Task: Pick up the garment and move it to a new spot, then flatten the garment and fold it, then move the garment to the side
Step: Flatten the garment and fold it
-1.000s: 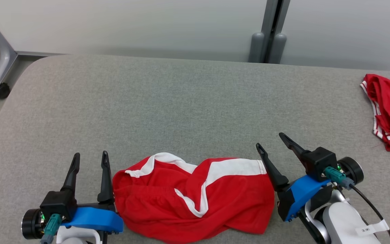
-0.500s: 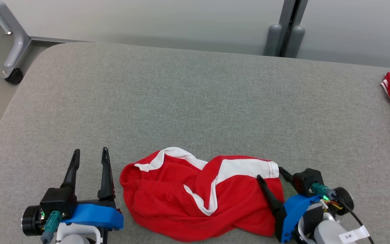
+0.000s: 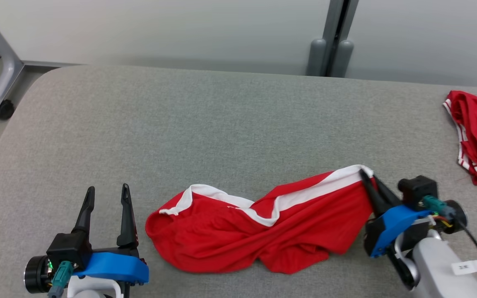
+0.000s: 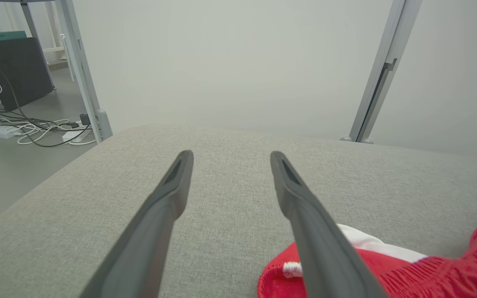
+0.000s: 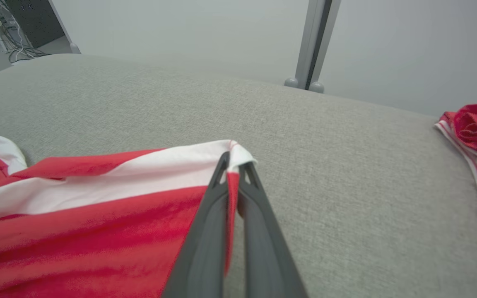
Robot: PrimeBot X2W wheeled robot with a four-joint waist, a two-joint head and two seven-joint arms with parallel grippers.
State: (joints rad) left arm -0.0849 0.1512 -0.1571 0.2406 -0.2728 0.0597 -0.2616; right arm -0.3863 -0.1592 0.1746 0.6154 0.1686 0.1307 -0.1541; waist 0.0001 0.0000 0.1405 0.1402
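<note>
- Table point(image 3: 238, 124): grey fabric-covered top with rounded corners. It carries both garments, and both arms work along its near edge.
- Wall panels: pale and plain, standing directly behind the table's far edge. A grey upright post point(image 3: 333, 37) joins them at the right half of that edge.
- Red shorts point(image 3: 238, 236): the task garment, with white trim. It lies crumpled and twisted along the table's near edge, about mid-length, and is neither flat nor folded. Its right-hand white-trimmed corner point(image 3: 356, 171) is drawn up and out toward the table's right end. The rest rests on the table top.
- Second red garment point(image 3: 476, 136): white-striped and bunched at the table's right end, well apart from the shorts.
- Right claw point(image 3: 369, 177): fingers pressed together and clamped on the shorts' white-trimmed corner. In the right wrist view, cloth is pinched between the two fingers.
- Left claw point(image 3: 108, 188): fingers apart and holding nothing, low over the table's near edge. It is just beside the left end of the shorts, with its fingertips pointing toward the far edge.
- Grey frame leg with black caster point(image 3: 3, 111): on the floor off the table's far left corner.
</note>
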